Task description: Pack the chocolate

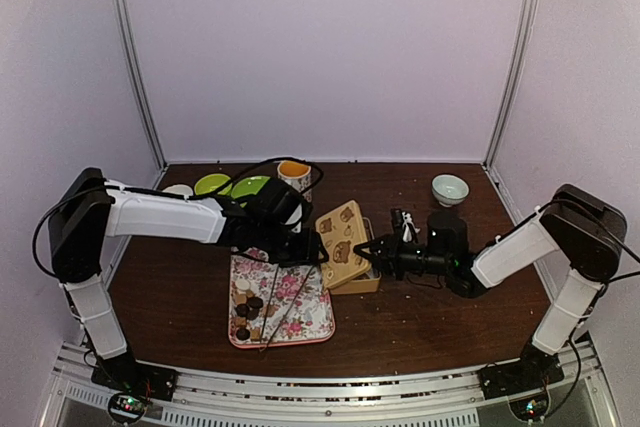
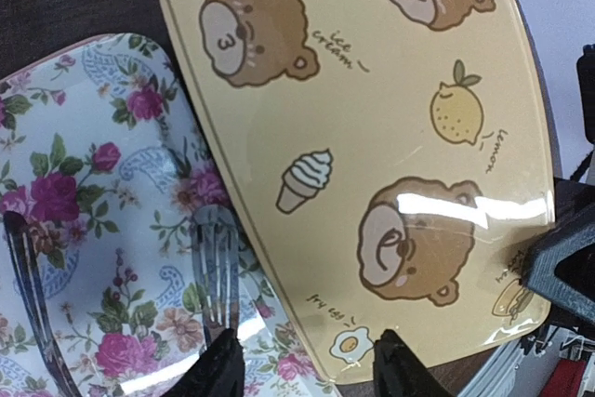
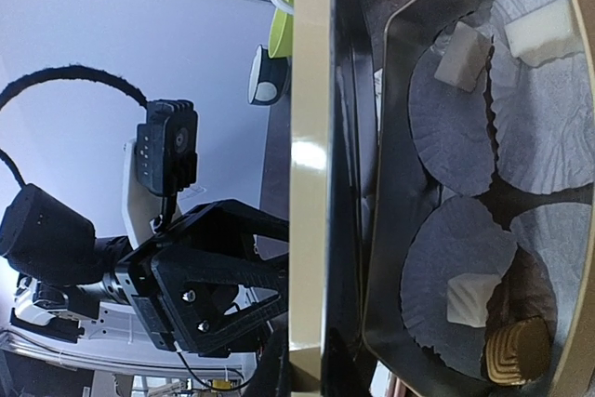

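Dark round chocolate pieces point(image 1: 246, 312) sit on the floral tray point(image 1: 305, 312), beside thin metal tongs point(image 2: 216, 267). The tan box point(image 3: 400, 183) holds paper cups with pale blocky chocolate point(image 3: 544, 30) and one brown piece point(image 3: 511, 352). Its bear-printed lid point(image 1: 340, 240) point(image 2: 372, 118) stands tilted over the box. My right gripper point(image 3: 321, 374) point(image 1: 362, 250) is shut on the lid's edge point(image 3: 310, 165). My left gripper point(image 2: 307, 369) point(image 1: 312, 247) is open, its fingers either side of the lid's near corner without touching it.
Two green bowls point(image 1: 228, 185), an orange-filled cup point(image 1: 293, 174) and a white dish point(image 1: 180, 190) stand at the back left. A pale green bowl point(image 1: 449, 188) sits at the back right. The tray lies between the arms near the front.
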Available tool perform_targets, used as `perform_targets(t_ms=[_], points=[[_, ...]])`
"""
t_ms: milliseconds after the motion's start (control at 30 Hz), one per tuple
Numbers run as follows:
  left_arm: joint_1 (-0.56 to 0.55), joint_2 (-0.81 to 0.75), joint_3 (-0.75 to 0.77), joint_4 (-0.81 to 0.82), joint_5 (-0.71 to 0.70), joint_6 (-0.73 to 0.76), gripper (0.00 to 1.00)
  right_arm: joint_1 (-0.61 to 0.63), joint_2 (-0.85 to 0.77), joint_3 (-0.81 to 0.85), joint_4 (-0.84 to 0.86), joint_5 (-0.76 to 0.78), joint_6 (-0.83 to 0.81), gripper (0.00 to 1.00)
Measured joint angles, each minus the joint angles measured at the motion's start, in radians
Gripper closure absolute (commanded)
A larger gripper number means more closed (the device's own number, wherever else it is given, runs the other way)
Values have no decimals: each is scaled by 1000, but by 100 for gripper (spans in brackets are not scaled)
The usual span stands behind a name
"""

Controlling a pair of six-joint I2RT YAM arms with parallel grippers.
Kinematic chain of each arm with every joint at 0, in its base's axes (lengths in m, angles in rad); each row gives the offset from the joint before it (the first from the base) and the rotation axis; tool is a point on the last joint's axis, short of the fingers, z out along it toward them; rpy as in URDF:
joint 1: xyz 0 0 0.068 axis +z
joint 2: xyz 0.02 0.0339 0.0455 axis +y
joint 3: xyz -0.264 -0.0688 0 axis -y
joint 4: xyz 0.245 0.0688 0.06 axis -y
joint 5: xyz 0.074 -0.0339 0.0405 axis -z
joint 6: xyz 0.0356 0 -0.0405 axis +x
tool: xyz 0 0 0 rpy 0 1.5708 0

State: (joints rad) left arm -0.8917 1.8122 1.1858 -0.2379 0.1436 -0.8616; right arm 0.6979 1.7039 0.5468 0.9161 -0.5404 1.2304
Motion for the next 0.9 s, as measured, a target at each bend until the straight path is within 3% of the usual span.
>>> perform_targets(t_ms=[367, 633, 900], points=[[3, 62, 21, 28, 33, 0, 53, -27, -24, 5, -96, 25, -72, 87], [9, 88, 42, 35, 55, -2, 66, -31, -32, 37, -248, 80, -159, 81], [9, 122, 59, 54, 82, -1, 68, -32, -108, 54, -415, 159, -256, 70]])
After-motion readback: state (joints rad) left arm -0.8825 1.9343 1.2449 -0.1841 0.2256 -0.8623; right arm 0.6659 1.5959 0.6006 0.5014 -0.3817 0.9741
